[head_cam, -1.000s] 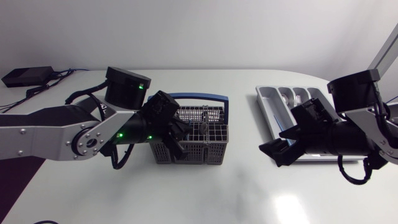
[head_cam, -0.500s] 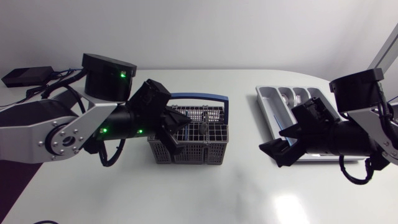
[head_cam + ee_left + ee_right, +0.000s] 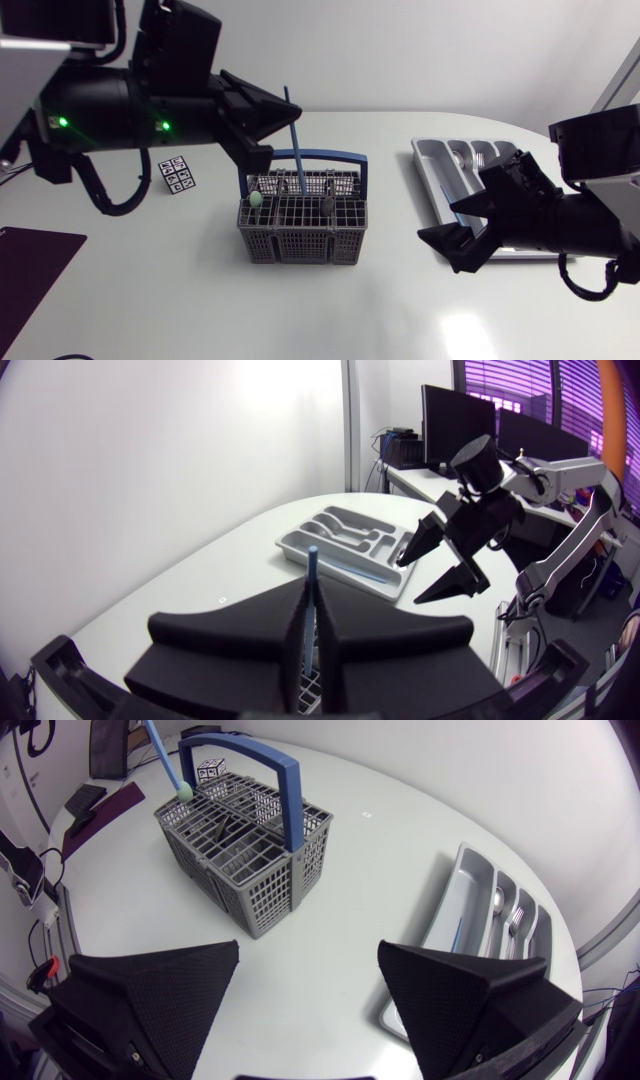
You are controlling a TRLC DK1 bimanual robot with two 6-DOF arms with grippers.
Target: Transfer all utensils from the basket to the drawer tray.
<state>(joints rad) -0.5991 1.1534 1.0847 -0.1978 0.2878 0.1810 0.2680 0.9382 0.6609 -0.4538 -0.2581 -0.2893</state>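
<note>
Left fingers [image 3: 255, 105] lifted slim blue utensil [image 3: 294, 140] over mesh basket [image 3: 300, 245].

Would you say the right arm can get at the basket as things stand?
Probably yes: the right hand is open, only bare table separates it from the basket, though the left hand holds a blue utensil above.

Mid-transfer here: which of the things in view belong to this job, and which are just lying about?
Job:
- basket
- drawer tray
- blue utensil, gripped in the left tool above the basket
- cutlery lying in the tray
- right tool, open, empty

Lying about:
- marker card on the table beside the basket
</note>
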